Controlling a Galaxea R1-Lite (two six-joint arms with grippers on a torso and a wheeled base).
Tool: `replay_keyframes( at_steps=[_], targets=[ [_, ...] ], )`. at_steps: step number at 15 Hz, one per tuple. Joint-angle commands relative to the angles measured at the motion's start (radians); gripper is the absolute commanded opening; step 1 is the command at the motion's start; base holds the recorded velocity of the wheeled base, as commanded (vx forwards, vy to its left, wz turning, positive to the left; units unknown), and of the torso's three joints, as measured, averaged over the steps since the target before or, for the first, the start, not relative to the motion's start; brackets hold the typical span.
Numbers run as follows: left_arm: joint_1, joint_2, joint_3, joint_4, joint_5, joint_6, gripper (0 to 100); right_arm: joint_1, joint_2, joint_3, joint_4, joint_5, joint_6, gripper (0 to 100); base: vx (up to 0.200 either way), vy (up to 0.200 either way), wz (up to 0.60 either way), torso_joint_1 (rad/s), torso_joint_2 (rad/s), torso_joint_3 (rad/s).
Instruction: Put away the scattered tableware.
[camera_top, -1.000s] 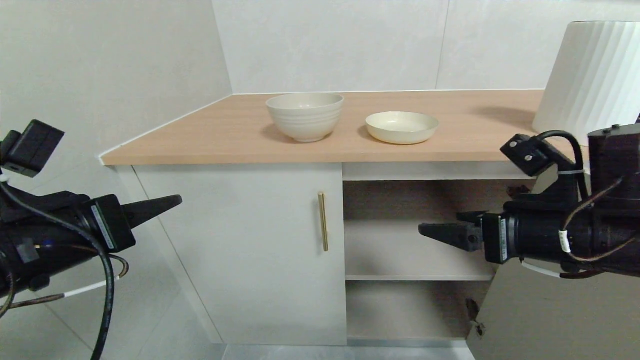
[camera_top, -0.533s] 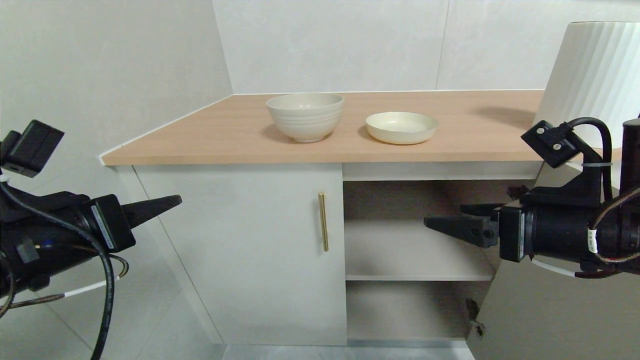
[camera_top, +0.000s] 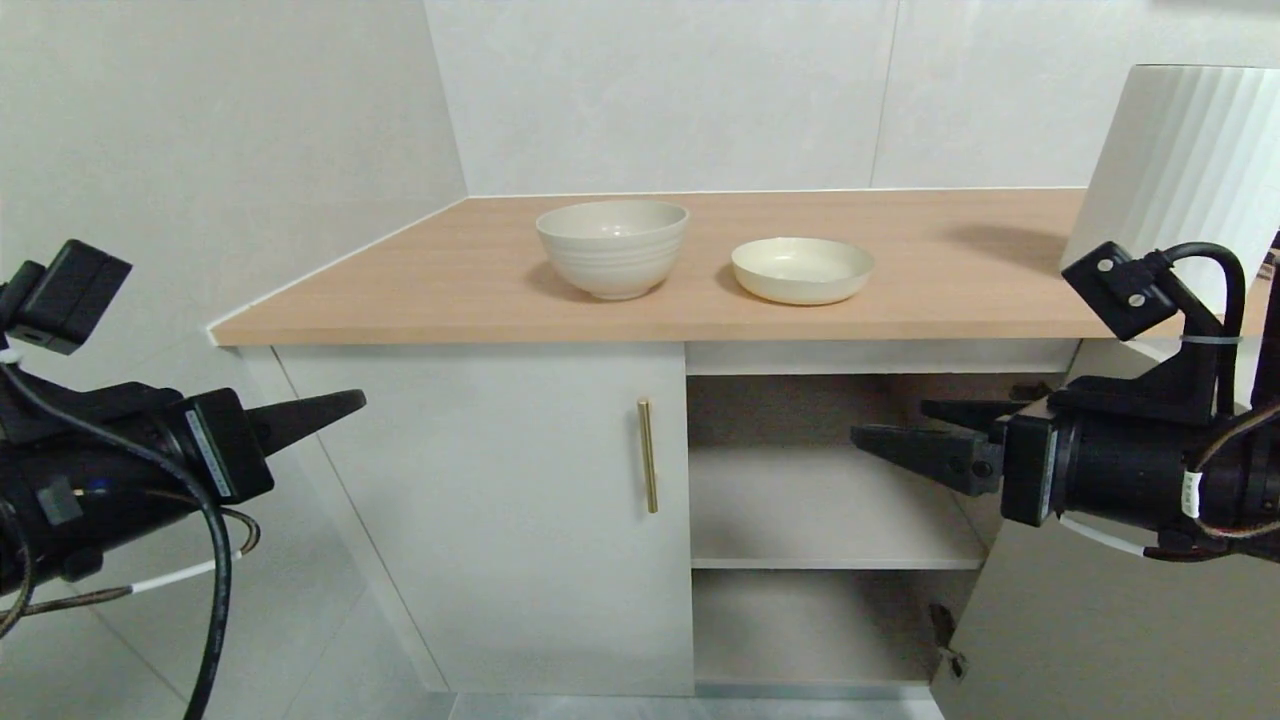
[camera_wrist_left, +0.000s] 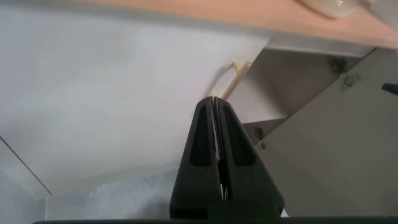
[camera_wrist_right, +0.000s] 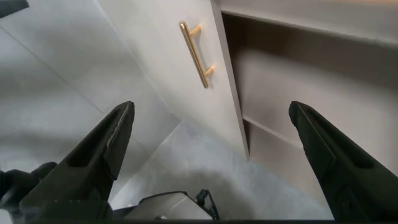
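Note:
A ribbed cream bowl (camera_top: 612, 247) and a shallow cream plate (camera_top: 802, 269) stand side by side on the wooden countertop (camera_top: 420, 290). My left gripper (camera_top: 345, 405) is shut and holds nothing; it hangs low at the left, in front of the cabinet and well below the counter. Its fingers (camera_wrist_left: 214, 124) press together in the left wrist view. My right gripper (camera_top: 893, 424) is open and empty, level with the open cabinet bay (camera_top: 820, 500), pointing left. In the right wrist view the right gripper (camera_wrist_right: 211, 121) has its jaws spread wide.
The left cabinet door with a gold handle (camera_top: 647, 468) is closed. The right door (camera_top: 1050, 620) is swung open beside my right arm. Inside the bay are a middle shelf (camera_top: 830, 553) and a bottom shelf. A white ribbed lampshade (camera_top: 1180, 170) stands at the counter's right end.
The head camera has shifted, so the whole scene sits slightly lower. My right arm has drawn back to the right and risen a little. The left arm, bowl and plate have not moved.

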Motion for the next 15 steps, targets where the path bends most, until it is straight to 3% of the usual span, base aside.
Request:
replay_keyframes(
  at_steps=[1,11,15],
  targets=[
    [0.000,0.010,0.000,0.001,0.000,0.000,0,0.000,0.003,0.001,0.004,0.001,0.000,100,0.000,0.000,0.00,0.027,-0.12,-0.281],
    [0.000,0.033,0.001,-0.002,-0.001,-0.002,0,-0.003,0.037,0.000,0.001,0.000,0.000,100,0.000,0.000,0.00,0.180,-0.48,-0.288],
    [-0.006,0.097,-0.043,-0.002,-0.044,0.000,0,-0.047,0.121,0.000,-0.119,-0.002,-0.006,100,0.000,0.000,0.00,0.171,-0.41,-0.239]
  ],
)
